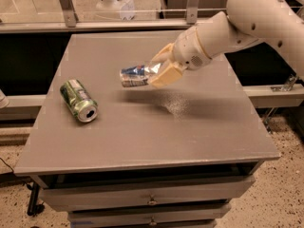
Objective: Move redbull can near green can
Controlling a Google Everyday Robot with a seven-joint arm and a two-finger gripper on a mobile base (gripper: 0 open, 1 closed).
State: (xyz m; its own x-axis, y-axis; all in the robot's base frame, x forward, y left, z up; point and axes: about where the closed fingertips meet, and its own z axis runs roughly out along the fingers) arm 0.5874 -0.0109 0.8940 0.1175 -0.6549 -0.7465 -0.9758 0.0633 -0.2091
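Reaching in from the upper right with a thick white arm [256,18], across the back right part of a grey worktop [142,141]. Ending in cream-coloured jaws just above the middle of that worktop, a little toward the back, pointing down and to the left. Pinching the redbull can [134,76] between those jaws, closed onto its right-hand end, with most of the silver and blue body sticking out to the left. Holding it on its side, roughly level, up in the air and clear of the surface. Casting a soft dark shadow on the worktop right under can and jaws and off to their right. Over to the left, lying on its side on the worktop: the green can [78,100], with white-silver patches on the body and the silver end turned toward the front right. Set well apart from the redbull can, to the left of it and a little nearer the front edge, with bare grey worktop between the two. Below the front edge, fitted with two grey drawers [142,198], each with a small knob in the middle. Under all that, speckled floor [280,194]. Behind the worktop, bordered by a metal rail [95,25] with upright posts and glass panes. Beyond the glass, near the top, part of a white stand [114,1], cut off by the edge.
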